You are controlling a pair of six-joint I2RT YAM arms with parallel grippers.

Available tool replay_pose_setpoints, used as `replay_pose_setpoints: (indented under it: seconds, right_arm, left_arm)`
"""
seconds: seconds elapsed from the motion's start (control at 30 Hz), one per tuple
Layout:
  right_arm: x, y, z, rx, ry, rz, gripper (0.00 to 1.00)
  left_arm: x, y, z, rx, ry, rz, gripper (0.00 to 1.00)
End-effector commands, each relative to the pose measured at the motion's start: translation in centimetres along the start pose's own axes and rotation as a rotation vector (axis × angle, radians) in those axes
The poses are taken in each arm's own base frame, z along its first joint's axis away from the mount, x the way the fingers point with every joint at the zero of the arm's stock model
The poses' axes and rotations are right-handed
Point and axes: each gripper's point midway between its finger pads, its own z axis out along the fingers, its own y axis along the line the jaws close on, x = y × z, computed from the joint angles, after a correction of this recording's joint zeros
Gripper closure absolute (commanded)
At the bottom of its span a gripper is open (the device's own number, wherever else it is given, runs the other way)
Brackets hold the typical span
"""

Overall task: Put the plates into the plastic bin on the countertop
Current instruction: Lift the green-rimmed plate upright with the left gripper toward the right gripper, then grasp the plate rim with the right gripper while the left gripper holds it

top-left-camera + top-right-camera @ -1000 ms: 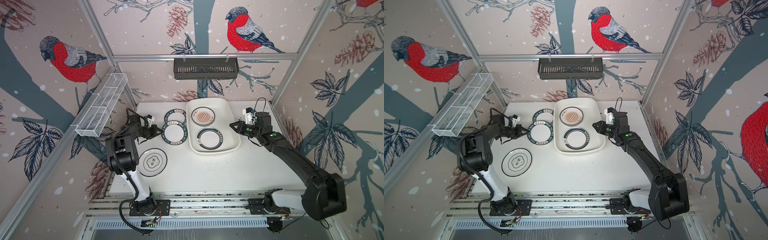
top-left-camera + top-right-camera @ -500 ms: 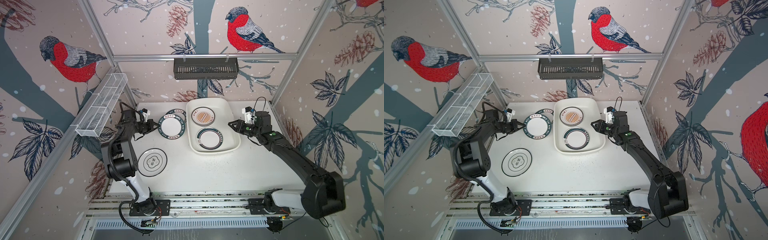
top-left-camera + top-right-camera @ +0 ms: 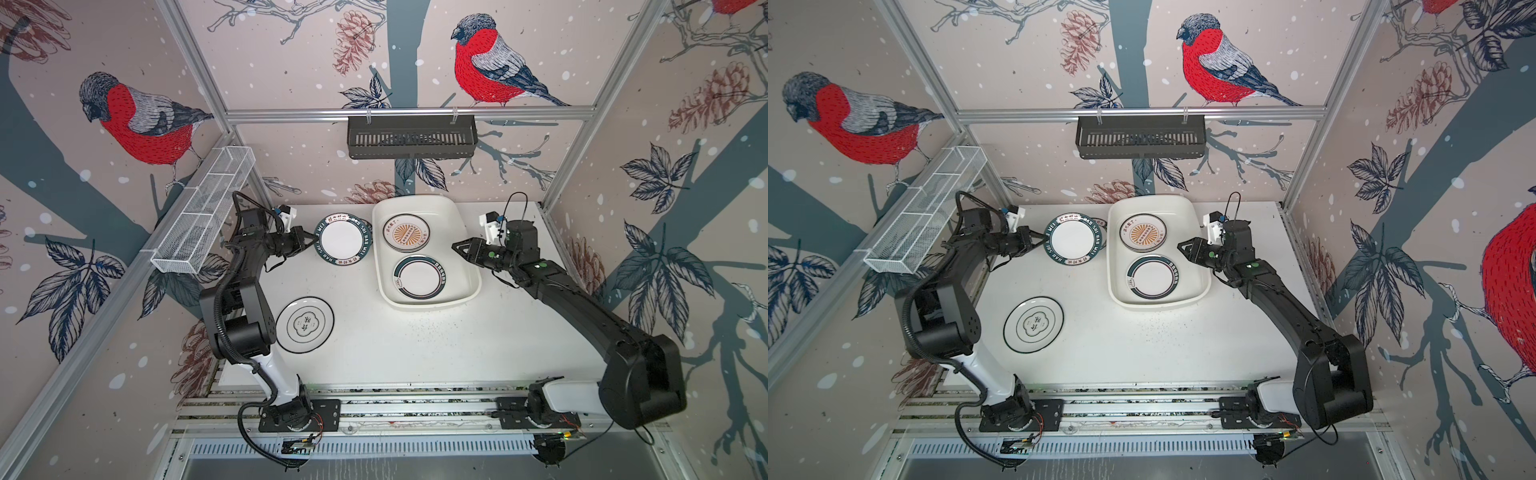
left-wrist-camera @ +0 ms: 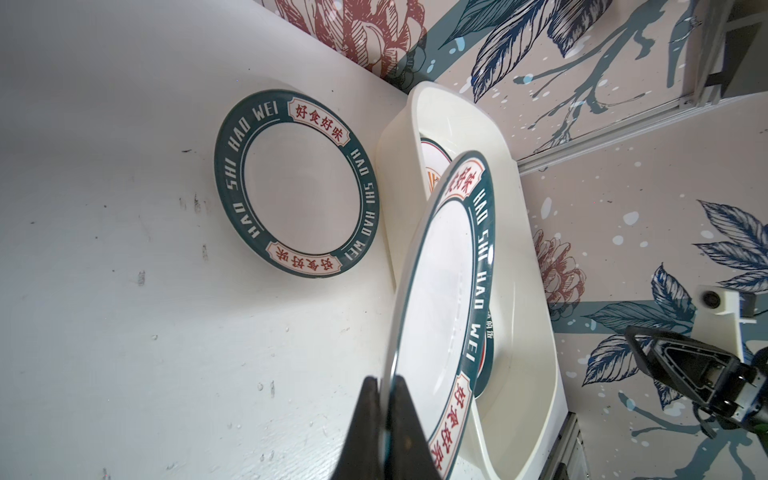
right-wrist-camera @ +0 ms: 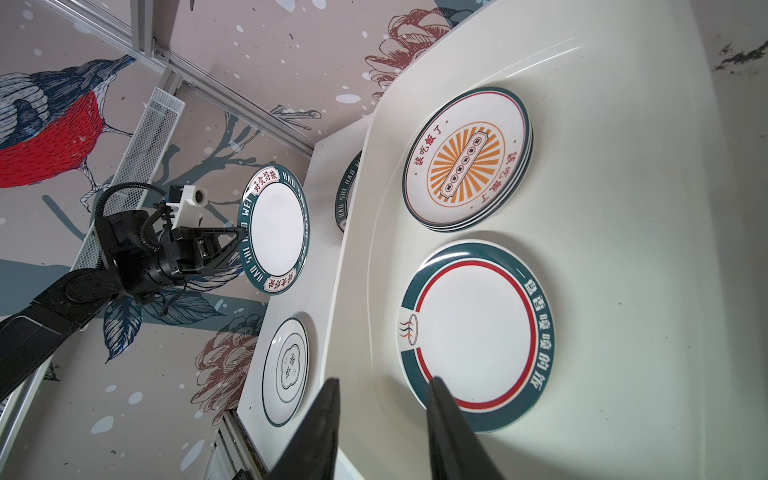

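Lifting teal-rim plate [image 3: 338,239] higher vs before, L end effector [image 3: 312,242] gripping it, R end effector [image 3: 458,248] open.

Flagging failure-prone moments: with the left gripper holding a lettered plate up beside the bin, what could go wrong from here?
1. The left gripper pinches the lifted plate only at its rim, tilted; it could slip and fall on the twin plate lying on the countertop below.
2. Carried across, its low edge might catch the wall of the bin.
3. The open right gripper hangs over the bin's right side; the arms could crowd there.
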Motion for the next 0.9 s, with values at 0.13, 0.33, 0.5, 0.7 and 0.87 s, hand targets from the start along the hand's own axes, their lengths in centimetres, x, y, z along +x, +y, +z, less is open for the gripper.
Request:
replay_pose_setpoints:
  seconds: [0.13, 0.33, 0.5, 0.7, 0.87]
  right_arm:
    - [-0.5, 3.0, 1.1, -0.121, -0.001, -0.036, 0.63]
    - [1.7, 5.9, 3.1, -0.231, 0.057, -0.051, 0.62]
    - [3.8, 7.3, 5.3, -0.285, 0.111, -0.037, 0.62]
    - [4.4, 8.4, 6.3, -0.328, 0.116, -0.026, 0.63]
    - [4.2, 8.7, 6.3, -0.337, 0.110, -0.021, 0.63]
  left_arm:
    - [-0.6, -4.2, 0.1, 0.094, -0.008, 0.074, 1.00]
    - [0.2, -8.0, 0.9, 0.154, 0.020, 0.117, 1.00]
    - [0.6, -11.2, 1.6, 0.191, 0.036, 0.170, 1.00]
    - [1.2, -13.9, 2.1, 0.222, 0.040, 0.222, 1.00]
    - [1.6, -15.1, 2.4, 0.250, 0.048, 0.219, 1.00]
